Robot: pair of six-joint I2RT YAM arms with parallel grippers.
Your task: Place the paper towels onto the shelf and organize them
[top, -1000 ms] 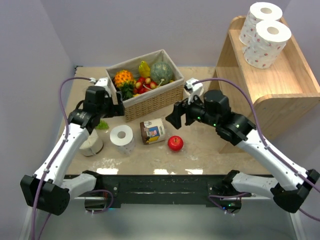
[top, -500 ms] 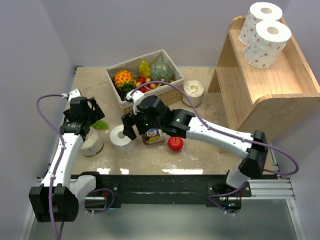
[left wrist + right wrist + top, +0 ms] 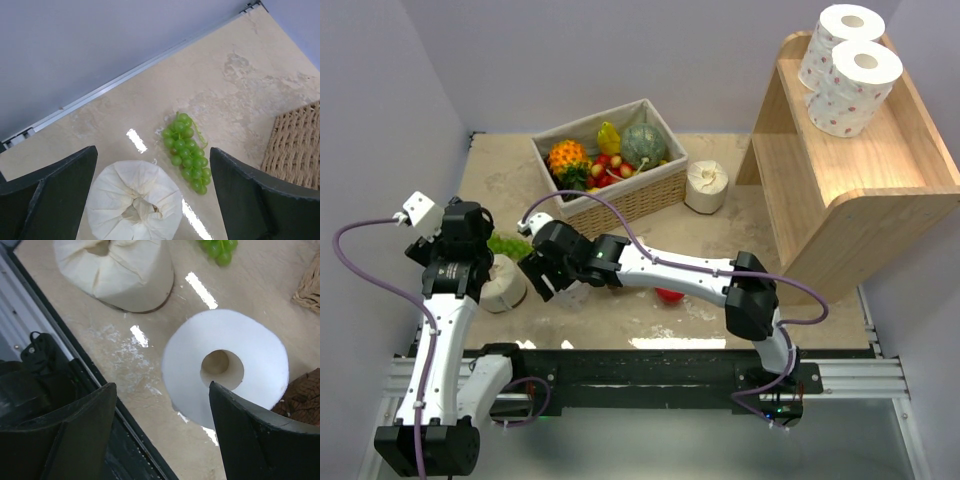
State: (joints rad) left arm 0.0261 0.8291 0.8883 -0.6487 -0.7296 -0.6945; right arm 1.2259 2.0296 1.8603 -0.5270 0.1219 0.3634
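Observation:
Two pink-dotted paper towels stand one behind the other on the top of the wooden shelf at the right. A cream wrapped roll stands between the basket and the shelf. A plain white roll stands upright near the table's front left. My right gripper is open just above it, the roll below the fingers; it also shows in the top view. Another cream roll stands left of it, clear of my open left gripper, which hovers to the left of it.
A wicker basket of toy fruit stands at the back centre. Green grapes lie beside the cream roll. A red apple shows partly under the right arm, and a brown jar lies beside the white roll. The table's front edge is close.
My right arm has swung from near the shelf across to the white roll at the front left. My left arm has pulled back from the basket to the left of the cream roll.

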